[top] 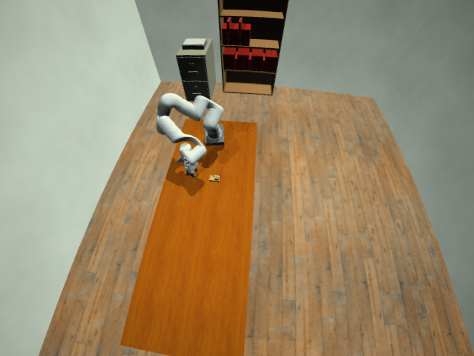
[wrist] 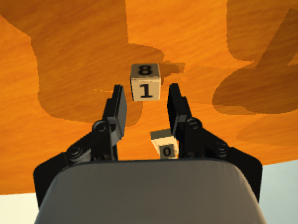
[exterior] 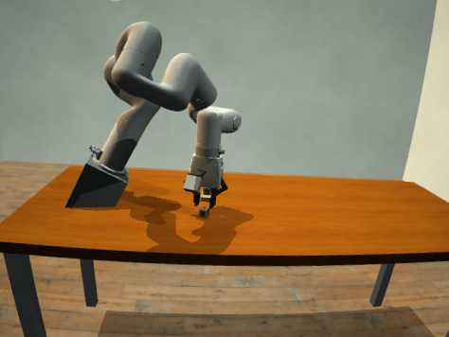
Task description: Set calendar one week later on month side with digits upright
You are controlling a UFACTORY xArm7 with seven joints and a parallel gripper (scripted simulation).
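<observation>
A cream cube (wrist: 145,82) with 1 on the face toward me and 8 on the neighbouring face stands alone on the orange table; in the exterior view the cube (exterior: 204,213) sits in the arm's shadow. My gripper (wrist: 146,95) hangs just above it, pointing down, fingers half open with nothing between them; it also shows in the exterior view (exterior: 206,201) and the top view (top: 191,172). A second cube showing 0 (wrist: 166,149) (top: 215,178) lies farther off, seen between my fingers, at the small wooden tray. The tray's month side is too small to read.
The arm's dark base (exterior: 97,185) stands at one end of the long table. The tray lies a short way beside the gripper, toward the table's middle. A bookshelf (top: 252,45) and a filing cabinet (top: 196,67) stand off the table.
</observation>
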